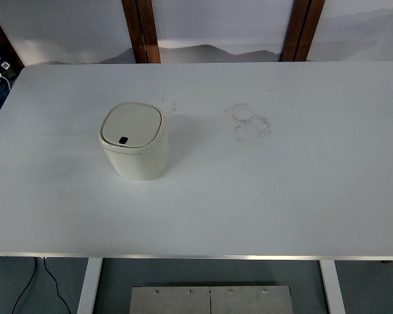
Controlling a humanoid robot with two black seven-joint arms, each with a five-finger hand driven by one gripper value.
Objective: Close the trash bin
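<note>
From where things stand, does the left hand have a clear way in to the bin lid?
Probably yes: the trash bin stands alone on the left half of the table, lid down, nothing around it. Only the left gripper's edge is in view, so actual reach can't be judged.

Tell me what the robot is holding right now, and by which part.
Nothing is held. Only the left hand is just in view, at the top-left edge; the trash bin stands alone on the white table, its lid down.
</note>
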